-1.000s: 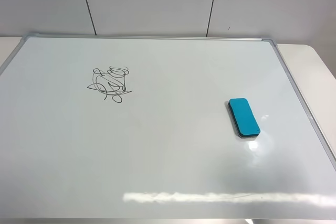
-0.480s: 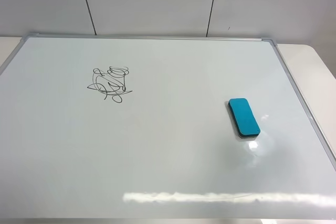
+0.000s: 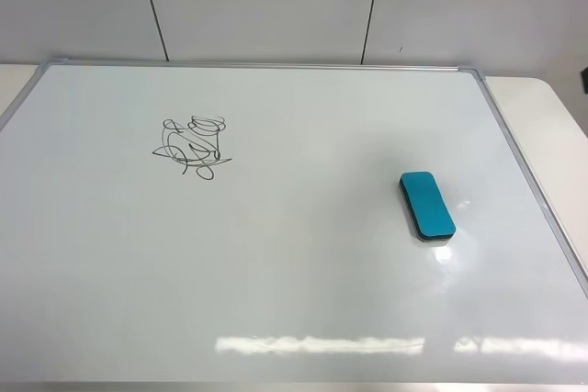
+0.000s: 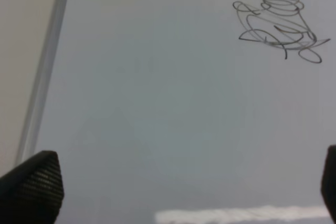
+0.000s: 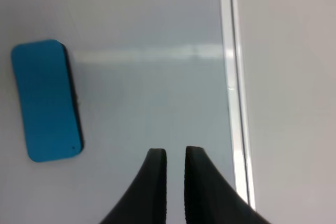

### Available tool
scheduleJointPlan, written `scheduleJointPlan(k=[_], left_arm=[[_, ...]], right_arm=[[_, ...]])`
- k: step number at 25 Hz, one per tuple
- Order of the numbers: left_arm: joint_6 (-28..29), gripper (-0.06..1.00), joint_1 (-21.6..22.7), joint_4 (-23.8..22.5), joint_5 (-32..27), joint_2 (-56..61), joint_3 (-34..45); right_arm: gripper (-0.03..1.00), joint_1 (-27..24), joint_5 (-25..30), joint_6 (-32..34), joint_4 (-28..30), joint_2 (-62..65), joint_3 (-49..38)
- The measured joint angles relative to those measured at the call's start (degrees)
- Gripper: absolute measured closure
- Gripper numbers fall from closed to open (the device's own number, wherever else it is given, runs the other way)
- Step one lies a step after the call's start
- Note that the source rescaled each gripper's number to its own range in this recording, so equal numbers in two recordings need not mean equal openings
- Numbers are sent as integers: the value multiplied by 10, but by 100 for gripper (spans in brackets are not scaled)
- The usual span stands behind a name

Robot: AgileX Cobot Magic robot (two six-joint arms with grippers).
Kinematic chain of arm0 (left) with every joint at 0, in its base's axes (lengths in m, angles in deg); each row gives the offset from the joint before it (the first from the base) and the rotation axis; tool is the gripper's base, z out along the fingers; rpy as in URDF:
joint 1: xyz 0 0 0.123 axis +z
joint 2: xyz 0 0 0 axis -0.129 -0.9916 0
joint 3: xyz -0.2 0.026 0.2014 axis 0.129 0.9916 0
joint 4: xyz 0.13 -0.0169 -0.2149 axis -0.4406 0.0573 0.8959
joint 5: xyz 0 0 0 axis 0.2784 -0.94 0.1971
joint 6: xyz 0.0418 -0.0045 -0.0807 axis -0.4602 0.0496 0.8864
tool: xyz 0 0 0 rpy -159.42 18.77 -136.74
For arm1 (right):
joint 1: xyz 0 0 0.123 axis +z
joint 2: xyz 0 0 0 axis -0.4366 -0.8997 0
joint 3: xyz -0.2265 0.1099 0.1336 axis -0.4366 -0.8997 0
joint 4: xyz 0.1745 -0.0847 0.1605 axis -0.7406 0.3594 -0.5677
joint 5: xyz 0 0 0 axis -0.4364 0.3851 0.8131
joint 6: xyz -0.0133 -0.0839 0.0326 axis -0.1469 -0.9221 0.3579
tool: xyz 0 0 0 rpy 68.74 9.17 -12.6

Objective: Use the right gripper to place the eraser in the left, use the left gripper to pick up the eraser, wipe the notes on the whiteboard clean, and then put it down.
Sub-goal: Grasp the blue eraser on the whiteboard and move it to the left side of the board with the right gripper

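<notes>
My right gripper (image 5: 175, 182) hangs over the whiteboard (image 3: 303, 254) with its fingers nearly together, holding nothing. My left gripper (image 4: 181, 182) is spread wide and holds nothing either. The one eraser (image 5: 46, 100) lies flat on the board's right half, clear of my right fingers, on their side away from the frame. Farther off, on the left half, sits one black scribble (image 3: 193, 147).

Left gripper (image 4: 181, 184): jaws spread wide, only the dark ribbed tips visible, empty.
Right gripper (image 5: 176, 153): jaws almost together, a narrow slit between them, empty, pointing down.
</notes>
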Motion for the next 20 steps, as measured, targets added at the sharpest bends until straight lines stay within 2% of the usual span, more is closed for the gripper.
scheduleJointPlan(k=[3, 15, 20], left_arm=[[0, -6, 0, 0, 0, 0, 0], [0, -6, 0, 0, 0, 0, 0], [0, -6, 0, 0, 0, 0, 0]], right_arm=[[96, 20, -34, -3, -26, -63, 1], [97, 150, -136, -3, -31, -263, 2], [97, 180, -166, 2, -31, -306, 2]])
